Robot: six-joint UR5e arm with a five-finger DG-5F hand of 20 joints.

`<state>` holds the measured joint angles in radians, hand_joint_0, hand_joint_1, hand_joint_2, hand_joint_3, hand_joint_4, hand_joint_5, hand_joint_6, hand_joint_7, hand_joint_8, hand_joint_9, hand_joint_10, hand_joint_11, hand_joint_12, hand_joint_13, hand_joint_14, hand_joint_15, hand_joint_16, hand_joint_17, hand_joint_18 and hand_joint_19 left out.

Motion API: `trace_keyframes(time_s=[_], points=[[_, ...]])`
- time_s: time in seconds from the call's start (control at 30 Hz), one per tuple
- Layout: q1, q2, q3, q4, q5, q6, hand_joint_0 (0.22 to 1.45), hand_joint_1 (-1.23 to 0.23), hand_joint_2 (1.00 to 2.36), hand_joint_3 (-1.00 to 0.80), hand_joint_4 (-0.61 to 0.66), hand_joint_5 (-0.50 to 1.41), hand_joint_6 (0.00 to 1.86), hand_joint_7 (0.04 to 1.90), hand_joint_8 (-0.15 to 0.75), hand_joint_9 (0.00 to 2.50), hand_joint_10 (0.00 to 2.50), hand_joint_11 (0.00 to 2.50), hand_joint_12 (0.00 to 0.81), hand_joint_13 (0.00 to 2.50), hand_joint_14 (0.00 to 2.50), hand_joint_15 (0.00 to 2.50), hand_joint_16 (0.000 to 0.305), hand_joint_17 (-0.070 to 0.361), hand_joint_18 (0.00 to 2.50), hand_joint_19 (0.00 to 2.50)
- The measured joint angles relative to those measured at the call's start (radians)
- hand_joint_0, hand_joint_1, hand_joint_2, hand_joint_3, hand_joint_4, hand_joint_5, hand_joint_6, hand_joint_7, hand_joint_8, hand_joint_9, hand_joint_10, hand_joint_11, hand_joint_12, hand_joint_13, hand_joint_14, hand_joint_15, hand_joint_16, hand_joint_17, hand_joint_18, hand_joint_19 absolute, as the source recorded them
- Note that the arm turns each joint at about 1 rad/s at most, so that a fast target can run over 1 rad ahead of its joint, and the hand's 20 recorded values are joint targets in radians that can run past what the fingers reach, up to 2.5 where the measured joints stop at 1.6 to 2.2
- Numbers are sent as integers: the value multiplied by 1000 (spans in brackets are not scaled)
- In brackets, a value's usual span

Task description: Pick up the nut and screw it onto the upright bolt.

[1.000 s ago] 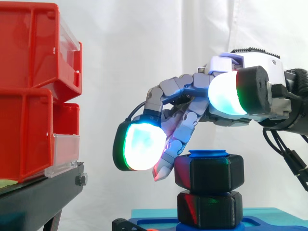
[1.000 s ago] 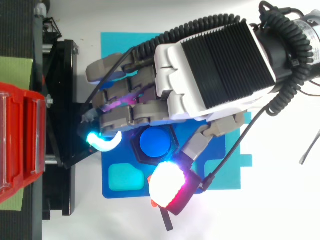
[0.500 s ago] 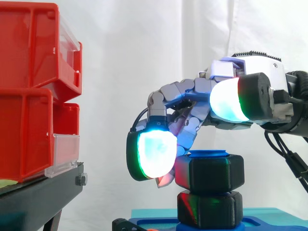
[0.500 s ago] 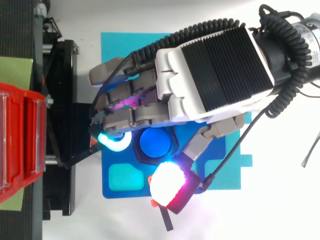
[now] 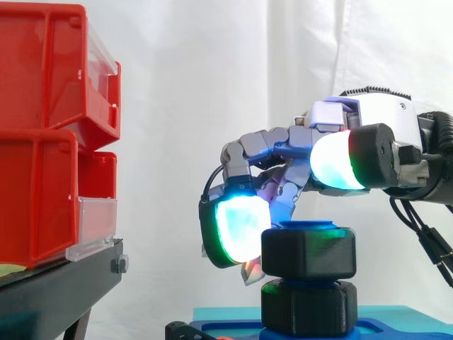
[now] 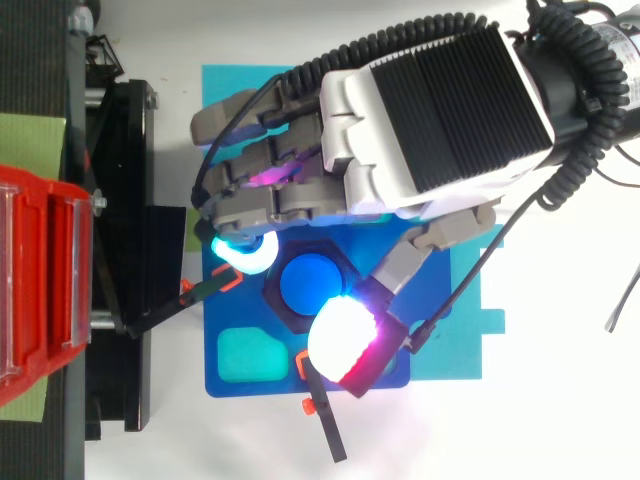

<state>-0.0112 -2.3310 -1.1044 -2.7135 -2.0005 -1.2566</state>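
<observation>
- Room: in the side view, open curtain separates the red bins (image 5: 49,127) on the black stand (image 5: 60,287) from the hand (image 5: 375,152). From above, the stand's edge is near the curled fingers. There is bare white surface to the right of the blue plate (image 6: 240,385) and the cyan mat (image 6: 230,90), and below them.
- Task thing: the black nut (image 5: 308,253) sits on the upright bolt (image 6: 310,285), whose blue top shows through it. It is touching, or just above, a lower black hex piece (image 5: 309,308).
- Grasp: we see the fingers curled at the nut's left and the thumb held above it. The cyan finger pad (image 6: 243,255) is at its left flank and the white-red thumb pad (image 6: 345,345) above its near corner.
- Change over the last second: the finger pad has closed in from well left of the nut to its flank. The thumb pad has swung in closer to the bolt. The hand has shifted, and the nut's facets face differently.
- Hidden: the bolt's shaft is inside the nut. Far-side contact is masked in the side view. We cannot tell whether the lower hex is a second nut or the bolt's base. The arm is cut off at the right edge.
</observation>
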Motion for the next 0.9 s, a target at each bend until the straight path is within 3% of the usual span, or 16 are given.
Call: trace_keyframes(time_s=[0.2, 0.43, 0.57, 0.63, 0.7, 0.9], points=[[-13, 0, 1, 2, -17, -4, 543, -248, 1000, -500, 116, 50, 500, 1580, 270, 1219, 0, 44, 215, 819, 0, 0, 20, 45, 490, 23], [-28, 1, 1, 0, -42, -4, 546, -257, 1000, -500, 102, 52, 600, 1295, 246, 1494, 5, 139, 189, 921, 0, 1, 18, 40, 581, 59], [-37, 1, 2, 3, -53, -4, 546, -260, 1000, -500, 104, 53, 595, 1308, 247, 1534, 6, 168, 187, 941, 0, 11, 17, 39, 599, 67], [-40, 1, 4, 3, -57, -4, 546, -260, 1000, -500, 115, 58, 541, 1425, 253, 1528, 7, 182, 187, 942, 0, 12, 17, 39, 601, 69], [-44, 1, 14, -2, -65, -4, 545, -258, 1000, -500, 113, 61, 501, 1497, 251, 1520, 7, 191, 191, 942, 0, 15, 17, 39, 602, 78], [-50, 1, 69, -56, -90, -5, 544, -258, 1000, -500, 121, 39, 504, 1469, 251, 1505, 8, 198, 192, 937, 0, 24, 18, 41, 595, 77]])
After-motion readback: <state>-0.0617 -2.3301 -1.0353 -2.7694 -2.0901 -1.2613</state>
